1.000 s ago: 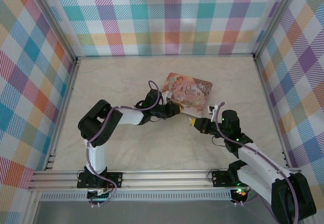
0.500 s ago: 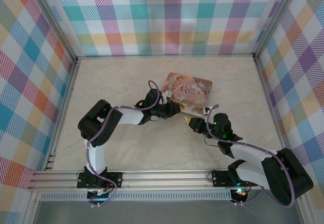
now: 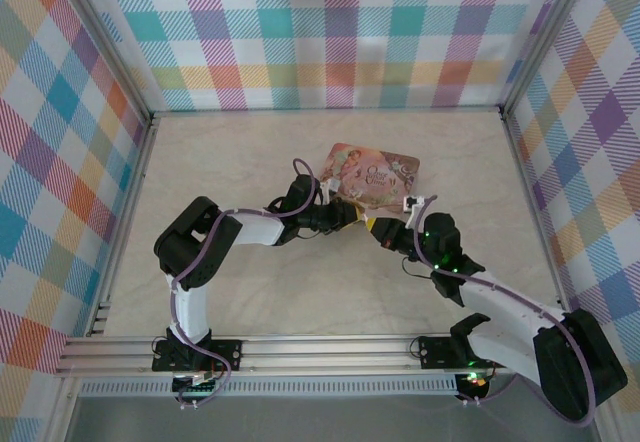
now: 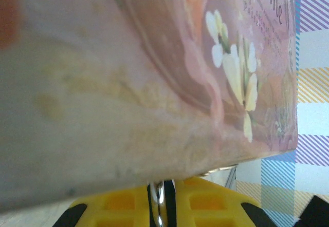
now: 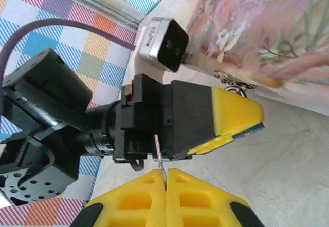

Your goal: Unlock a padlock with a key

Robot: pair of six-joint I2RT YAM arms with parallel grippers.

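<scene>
In the left wrist view my left gripper [image 4: 163, 187] is shut on the padlock; its thin silvery shackle [image 4: 159, 206] stands between the yellow fingers. The right wrist view has the left gripper [image 5: 241, 121] side-on, with a blue sliver of the padlock [image 5: 256, 128] between its yellow tips. My right gripper [image 5: 165, 173] is shut on the key [image 5: 160, 155], a thin pale blade sticking up from the pads, short of the left gripper's black body. From above, the left gripper [image 3: 352, 218] and the right gripper [image 3: 378, 232] nearly meet in front of the tin.
A pink floral tin [image 3: 375, 176] lies flat just behind both grippers and is very close in the left wrist view [image 4: 154, 73]. Small silvery wire loops [image 5: 230, 79] lie at the tin's near edge. Checked walls and metal rails [image 3: 140, 212] enclose the pale tabletop.
My right arm has swung, carrying its gripper and the key up and left, closer to the left gripper. The left arm has stayed put.
</scene>
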